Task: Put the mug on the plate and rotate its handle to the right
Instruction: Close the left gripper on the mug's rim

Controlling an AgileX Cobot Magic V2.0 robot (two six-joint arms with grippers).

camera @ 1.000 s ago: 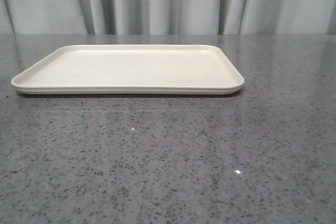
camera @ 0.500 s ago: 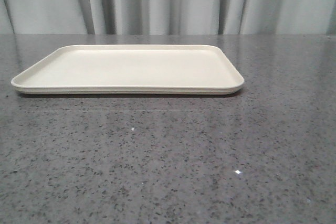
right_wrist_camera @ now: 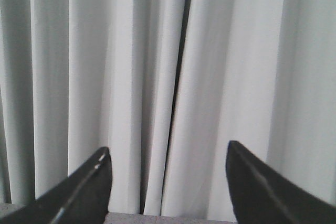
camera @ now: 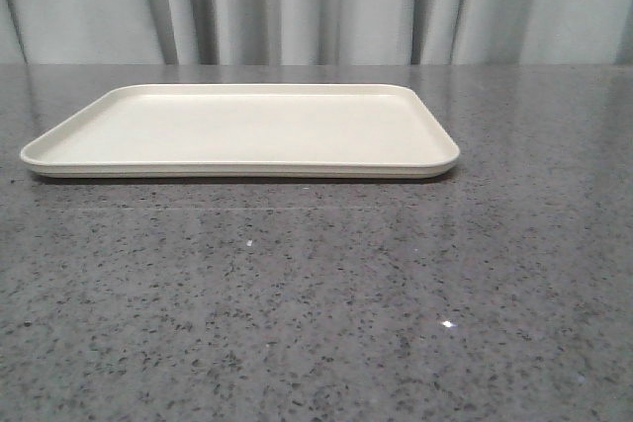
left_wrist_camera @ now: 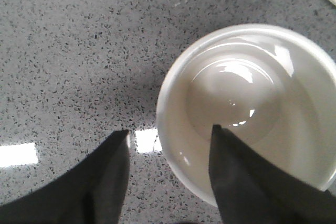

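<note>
Left gripper (left_wrist_camera: 170, 150) spread, straddling mug (left_wrist_camera: 247, 114) rim: 1 finger inside, 1 outside; I judge pinch next. Right gripper (right_wrist_camera: 168, 174) spread, empty, facing curtain.

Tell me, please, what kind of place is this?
Probably a staged test or lab bench, not a lived-in kitchen: a speckled grey stone-look table, plain pale curtains behind it, and only a tray and a mug.

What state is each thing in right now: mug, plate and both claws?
Mug: upright on the table, empty, wall between the left claw's fingers.
Plate: flat on the table, nothing on it.
Left claw: open, straddling the mug's wall.
Right claw: open, holding nothing, facing the curtain.
</note>
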